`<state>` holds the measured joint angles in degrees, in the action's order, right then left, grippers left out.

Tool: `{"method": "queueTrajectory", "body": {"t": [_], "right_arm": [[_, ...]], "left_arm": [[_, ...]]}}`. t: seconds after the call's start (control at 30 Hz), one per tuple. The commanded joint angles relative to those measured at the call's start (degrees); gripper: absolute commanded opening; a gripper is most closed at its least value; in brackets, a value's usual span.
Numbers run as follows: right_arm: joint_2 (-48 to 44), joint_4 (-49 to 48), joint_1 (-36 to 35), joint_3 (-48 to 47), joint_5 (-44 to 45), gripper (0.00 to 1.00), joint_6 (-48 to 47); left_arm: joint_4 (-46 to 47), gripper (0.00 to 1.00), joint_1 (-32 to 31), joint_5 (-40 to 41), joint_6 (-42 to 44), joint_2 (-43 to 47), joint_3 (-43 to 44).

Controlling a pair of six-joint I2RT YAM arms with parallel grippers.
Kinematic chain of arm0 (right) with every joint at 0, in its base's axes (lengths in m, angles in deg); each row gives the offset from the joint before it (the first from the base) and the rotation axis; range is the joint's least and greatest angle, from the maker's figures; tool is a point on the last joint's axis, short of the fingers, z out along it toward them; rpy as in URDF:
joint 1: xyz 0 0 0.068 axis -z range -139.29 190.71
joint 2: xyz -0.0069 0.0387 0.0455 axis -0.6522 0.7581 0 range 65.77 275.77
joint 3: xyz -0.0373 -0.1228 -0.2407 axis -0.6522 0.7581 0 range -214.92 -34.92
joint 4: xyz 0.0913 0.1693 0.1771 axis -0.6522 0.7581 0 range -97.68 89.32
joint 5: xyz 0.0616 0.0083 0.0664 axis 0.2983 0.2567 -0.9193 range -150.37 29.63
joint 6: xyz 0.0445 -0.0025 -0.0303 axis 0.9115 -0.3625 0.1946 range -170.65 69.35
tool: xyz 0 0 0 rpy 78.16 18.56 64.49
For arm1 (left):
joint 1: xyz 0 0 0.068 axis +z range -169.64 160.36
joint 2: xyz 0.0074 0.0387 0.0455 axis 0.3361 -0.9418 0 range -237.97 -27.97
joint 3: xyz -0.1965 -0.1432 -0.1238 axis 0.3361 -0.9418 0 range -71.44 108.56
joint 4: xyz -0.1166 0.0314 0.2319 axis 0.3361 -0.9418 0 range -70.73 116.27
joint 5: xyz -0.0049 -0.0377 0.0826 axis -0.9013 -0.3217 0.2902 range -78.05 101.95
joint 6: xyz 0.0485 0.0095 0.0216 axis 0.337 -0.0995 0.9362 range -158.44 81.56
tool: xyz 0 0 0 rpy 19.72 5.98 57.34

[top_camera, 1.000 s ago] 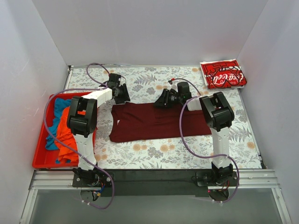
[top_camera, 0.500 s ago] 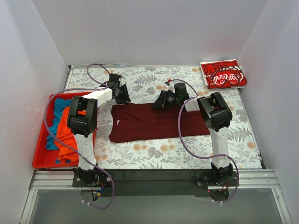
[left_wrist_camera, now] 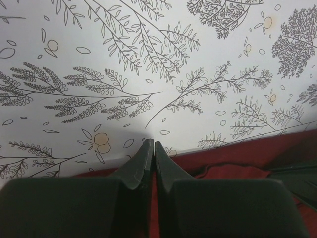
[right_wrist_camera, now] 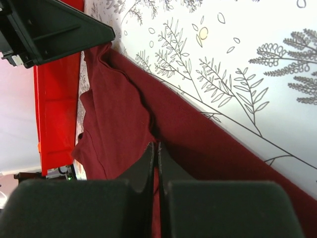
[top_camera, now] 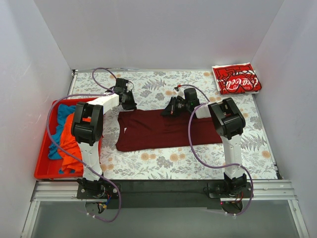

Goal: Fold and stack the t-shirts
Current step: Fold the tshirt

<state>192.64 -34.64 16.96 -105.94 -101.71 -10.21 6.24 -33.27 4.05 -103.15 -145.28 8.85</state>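
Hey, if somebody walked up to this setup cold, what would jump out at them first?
The maroon t-shirt spread flat in the middle of the floral table stands out, with the left end effector and right end effector both pinched shut on its far edge. Next come the red bin at the left, holding an orange shirt and a blue shirt, and a folded red Coca-Cola shirt in the far right corner.

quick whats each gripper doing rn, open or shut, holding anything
left gripper: shut at the far edge of the dark maroon cloth t-shirt; whether cloth is pinched cannot be told.
right gripper: shut, pinching the same t-shirt near its far edge.
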Motion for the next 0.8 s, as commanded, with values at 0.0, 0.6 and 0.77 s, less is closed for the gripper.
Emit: {"method": "queueTrajectory", "body": {"t": [0.0,0.6,0.77], "right_arm": [[-0.39,-0.99,-0.25,-2.36,-1.02,0.01,-0.37],[-5.93,-0.99,-0.33,0.01,2.14,0.01,-2.65],[-6.37,-1.08,-0.34,0.1,3.19,0.01,-3.71]], "left_arm": [[-0.45,0.0,0.18,0.95,0.63,1.74,0.39],[2.72,0.0,0.36,3.95,1.16,7.45,-0.05],[2.98,0.0,0.27,4.21,1.07,7.37,-0.84]]}}
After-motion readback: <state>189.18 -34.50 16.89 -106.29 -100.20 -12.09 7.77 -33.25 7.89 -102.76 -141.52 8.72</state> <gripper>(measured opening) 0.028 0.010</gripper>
